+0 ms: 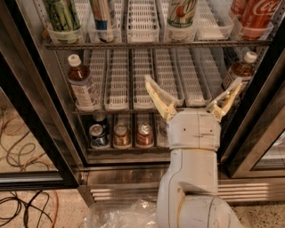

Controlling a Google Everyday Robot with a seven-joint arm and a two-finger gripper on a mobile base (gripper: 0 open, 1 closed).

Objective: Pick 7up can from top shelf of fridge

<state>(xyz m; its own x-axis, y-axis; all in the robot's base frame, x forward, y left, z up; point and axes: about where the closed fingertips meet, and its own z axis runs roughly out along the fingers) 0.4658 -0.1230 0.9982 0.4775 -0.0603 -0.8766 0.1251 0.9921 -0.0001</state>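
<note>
The tool point(192, 81) hangs in front of the open fridge point(31, 102), level with the middle rack. Its two yellow-tan fingers point(156, 97) are spread wide apart, with nothing between them. They angle upward and into the cabinet from the white wrist block.

The 7up can point(180, 12) stands upright at the front of its white lane tray on the top shelf point(133, 45). Its top is cut off by the edge of the view.

From the tool, the can lies above, deeper in, and slightly to the left of the midline between the fingers. The can's long axis is vertical. The fingers open sideways, so as I judge it they are already turned to close across the can's body, not over its lid. What the move needs is mostly a rise, plus a small shift left and a reach forward over the rack's front wire.

The lanes on either side of the can look bare at the front, which leaves room for the fingers. A red Coca-Cola can point(260, 13) stands well off to the right, and a dark green can point(62, 15) well to the left. Brown bottles point(83, 87) stand on the middle rack (one at each end), with small cans point(121, 134) on the rack below.
</note>
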